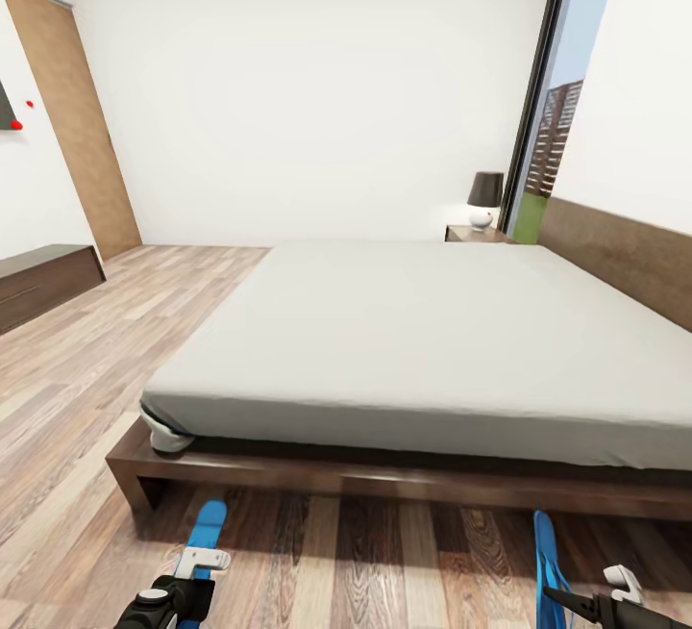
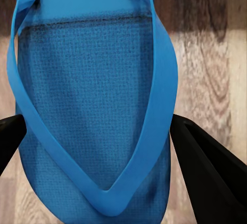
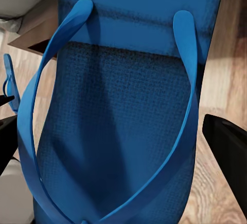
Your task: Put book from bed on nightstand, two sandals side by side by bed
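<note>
The left gripper point(image 2: 98, 147), black with white-tipped parts, has its 2 dark fingers point(image 2: 206, 167) closed against the sides of a bright blue flat flip-flop point(image 2: 92, 106), one finger on each edge of the sole; in the head view this left sandal point(image 1: 204, 538) sits at the near left, over the wood-plank floor point(image 1: 86, 389), just in front of the bed's near left corner. The right gripper point(image 3: 121, 147) stands the same way, its 2 black fingers point(image 3: 229, 147) clamped on the edges of the second bright blue flip-flop point(image 3: 118, 131), strap side toward the camera. In the head view the right sandal point(image 1: 548, 571) is seen edge-on at the near right, in front of the bed's foot rail. The 2 sandals are well apart, both close to the foot of the bed.

Beyond them lies the large low platform bed point(image 1: 317, 475) with a dark brown wooden frame and a plain off-white mattress point(image 1: 432, 331), its headboard point(image 1: 625, 254) along the right wall. At the far side of the bed stands a low dark brown nightstand point(image 1: 471, 234) carrying a small lamp point(image 1: 483, 200) with a dark shade and a white base. Behind it is a tall dark-framed window point(image 1: 548, 129). At the far left are a plain brown door point(image 1: 82, 119) and a long dark bench point(image 1: 43, 283). White walls point(image 1: 308, 81) close the bedroom.
</note>
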